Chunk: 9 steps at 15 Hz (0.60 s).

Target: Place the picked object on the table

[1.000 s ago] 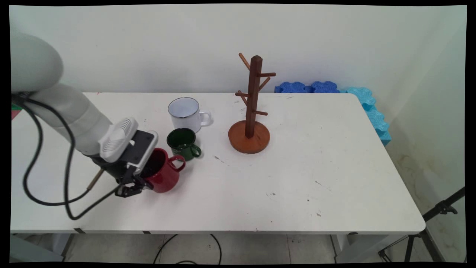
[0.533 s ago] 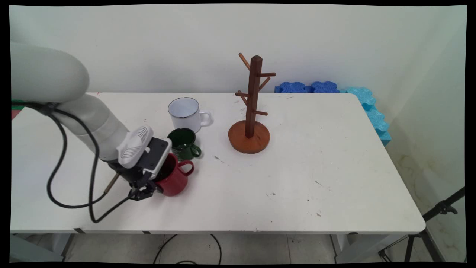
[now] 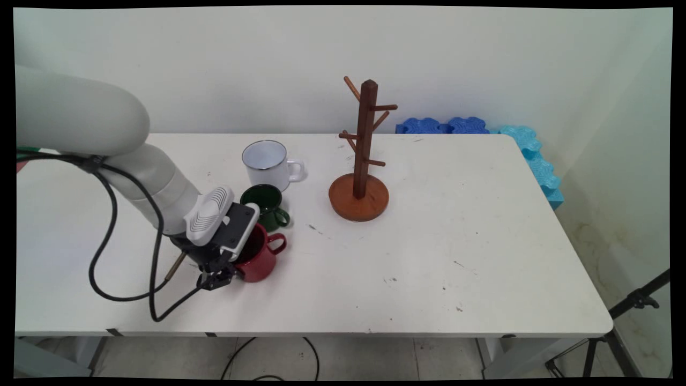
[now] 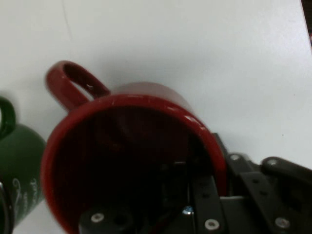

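My gripper point(image 3: 228, 272) is shut on the red mug point(image 3: 263, 256), gripping the mug's left wall. In the hand view one finger is inside the red mug point(image 4: 131, 141) and the other is outside its wall, with the gripper point(image 4: 217, 183) at the lower right. The mug's handle points right, away from the hand. Whether the mug rests on the white table point(image 3: 407, 268) or hangs just above it is unclear. A green mug point(image 3: 265, 202) stands close behind the red one and shows as the green mug point(image 4: 19, 170) at the left edge of the hand view.
A white enamel mug point(image 3: 266, 161) stands behind the green one. A brown wooden mug tree point(image 3: 360, 161) on a round base stands at the table's middle back. Blue foam blocks point(image 3: 471, 126) lie past the back right corner. Black cables point(image 3: 107, 241) hang from the arm.
The gripper has moved right with the red mug in it, bringing the mug close in front of the green mug. The other mugs and the mug tree stay put.
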Available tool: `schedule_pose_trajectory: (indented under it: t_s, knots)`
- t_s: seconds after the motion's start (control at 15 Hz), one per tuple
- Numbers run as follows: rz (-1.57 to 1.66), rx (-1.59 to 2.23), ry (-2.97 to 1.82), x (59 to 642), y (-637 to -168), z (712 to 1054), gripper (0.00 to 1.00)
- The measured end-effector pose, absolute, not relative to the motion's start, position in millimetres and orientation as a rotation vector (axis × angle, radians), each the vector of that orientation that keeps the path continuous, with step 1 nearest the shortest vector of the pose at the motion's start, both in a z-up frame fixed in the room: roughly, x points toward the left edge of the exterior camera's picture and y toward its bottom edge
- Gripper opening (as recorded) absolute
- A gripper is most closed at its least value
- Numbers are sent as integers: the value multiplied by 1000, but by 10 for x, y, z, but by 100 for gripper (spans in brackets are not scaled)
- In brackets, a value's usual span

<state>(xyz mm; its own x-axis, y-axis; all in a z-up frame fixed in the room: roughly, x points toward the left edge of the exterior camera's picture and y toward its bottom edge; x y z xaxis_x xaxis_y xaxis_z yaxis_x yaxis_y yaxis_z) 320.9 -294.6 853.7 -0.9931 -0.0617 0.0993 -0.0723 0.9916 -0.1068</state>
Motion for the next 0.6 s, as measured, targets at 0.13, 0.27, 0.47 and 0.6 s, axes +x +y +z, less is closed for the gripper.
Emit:
schedule_pose_trajectory:
  t_s: [0.13, 0.27, 0.47, 0.6]
  knots:
    - [169, 110, -3034, 3196, -2963, 8507, 100]
    - [167, 113, -3022, 3175, -2975, 8487, 100]
    - [173, 116, -3007, 3167, -2987, 8483, 100]
    - [180, 123, -2989, 3177, -2996, 8509, 100]
